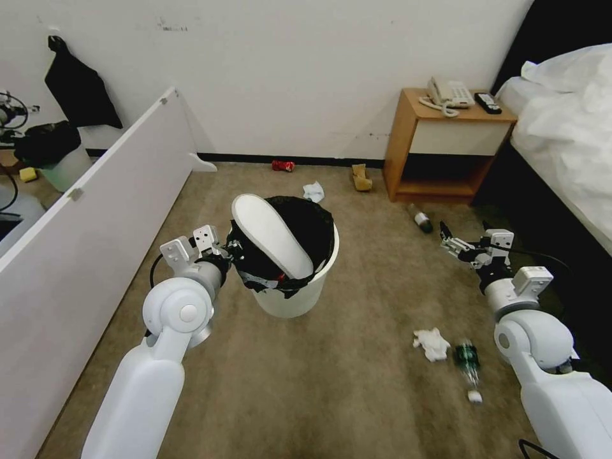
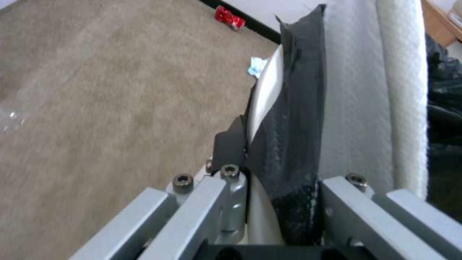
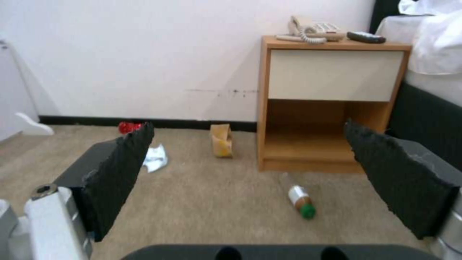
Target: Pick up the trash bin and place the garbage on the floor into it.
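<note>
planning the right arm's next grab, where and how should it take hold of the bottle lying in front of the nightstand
Grip the bottle across its labelled middle, coming down from above. It lies flat on the floor, green cap toward the robot, with bare carpet on both long sides for the fingers. The right pincer, open, hovers close by; turning it to straddle the bottle's width would probably be needed.

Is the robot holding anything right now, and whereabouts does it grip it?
Its left gripper pinches the rim of the small white plastic trash bin with the black bag. The right gripper holds nothing.

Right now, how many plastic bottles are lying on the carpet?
2. One bottle lies near the nightstand, ahead of the open right claw; another bottle lies beside the right arm. Others may be hidden.
</note>
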You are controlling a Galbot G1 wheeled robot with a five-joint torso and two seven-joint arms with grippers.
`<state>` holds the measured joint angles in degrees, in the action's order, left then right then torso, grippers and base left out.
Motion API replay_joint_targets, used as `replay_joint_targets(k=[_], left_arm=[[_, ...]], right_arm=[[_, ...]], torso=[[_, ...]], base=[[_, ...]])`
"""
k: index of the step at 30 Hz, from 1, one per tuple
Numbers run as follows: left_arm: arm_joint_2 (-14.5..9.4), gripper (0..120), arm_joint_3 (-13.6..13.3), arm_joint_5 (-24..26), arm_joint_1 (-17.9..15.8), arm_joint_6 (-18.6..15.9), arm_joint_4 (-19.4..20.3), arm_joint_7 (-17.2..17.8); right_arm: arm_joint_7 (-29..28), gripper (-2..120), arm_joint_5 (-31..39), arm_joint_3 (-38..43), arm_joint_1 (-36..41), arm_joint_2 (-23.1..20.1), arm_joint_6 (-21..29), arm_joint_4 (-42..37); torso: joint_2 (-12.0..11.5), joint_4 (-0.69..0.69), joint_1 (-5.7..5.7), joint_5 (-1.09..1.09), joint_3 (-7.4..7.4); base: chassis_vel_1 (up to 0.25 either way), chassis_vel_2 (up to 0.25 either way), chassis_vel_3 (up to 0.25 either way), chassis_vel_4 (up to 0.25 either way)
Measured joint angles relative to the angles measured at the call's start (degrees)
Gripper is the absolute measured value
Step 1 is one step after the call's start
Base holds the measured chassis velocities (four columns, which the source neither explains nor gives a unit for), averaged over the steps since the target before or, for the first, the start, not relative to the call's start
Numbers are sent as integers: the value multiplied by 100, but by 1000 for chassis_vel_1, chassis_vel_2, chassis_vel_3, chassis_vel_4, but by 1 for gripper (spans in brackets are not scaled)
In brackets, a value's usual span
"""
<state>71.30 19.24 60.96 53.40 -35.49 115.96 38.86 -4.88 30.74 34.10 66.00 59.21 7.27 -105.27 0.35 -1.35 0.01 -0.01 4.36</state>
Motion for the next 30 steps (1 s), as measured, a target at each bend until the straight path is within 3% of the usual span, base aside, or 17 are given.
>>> replay_joint_targets(k=[14,18,20,21,23,24,26,27,29,30], left_arm=[[16,4,-19,2,-14,2,-16,-3],[0,4,-5,3,-2,3,-6,-3],[-13,4,8,3,13,2,8,-3],[-13,4,8,3,13,2,8,-3],[-16,4,19,3,23,3,14,-3],[-16,4,19,3,23,3,14,-3],[-21,4,38,5,37,3,27,-3],[-21,4,38,5,37,3,27,-3],[-47,4,64,8,49,2,30,-3],[-47,4,64,8,49,2,30,-3]], right_arm=[[-46,100,16,-5,-9,-41,-8,26],[-254,100,-14,-9,-11,-82,268,1],[-466,100,7,24,67,-164,772,-128],[-466,100,7,24,67,-164,772,-128],[-725,100,170,108,163,-264,1465,-299],[-725,100,170,108,163,-264,1465,-299],[-1015,100,521,287,268,-393,2548,-516],[-1015,100,521,287,268,-393,2548,-516],[-1133,100,1007,516,374,-515,3306,-692],[-1133,100,1007,516,374,-515,3306,-692]], torso=[[1,-3,-1,1,-3],[0,-2,-1,1,-2],[0,-1,-1,1,-2],[0,-1,-1,1,-2],[0,-2,-1,1,-3],[0,-2,-1,1,-3],[0,-2,-1,2,-2],[0,-2,-1,2,-2],[0,-2,-1,0,-2],[0,-2,-1,0,-2]], base=[[-33,26,17,-21],[0,0,0,0],[0,0,0,0],[0,0,0,0],[0,0,0,0],[0,0,0,0],[0,0,0,0],[0,0,0,0],[0,0,0,0],[0,0,0,0]])
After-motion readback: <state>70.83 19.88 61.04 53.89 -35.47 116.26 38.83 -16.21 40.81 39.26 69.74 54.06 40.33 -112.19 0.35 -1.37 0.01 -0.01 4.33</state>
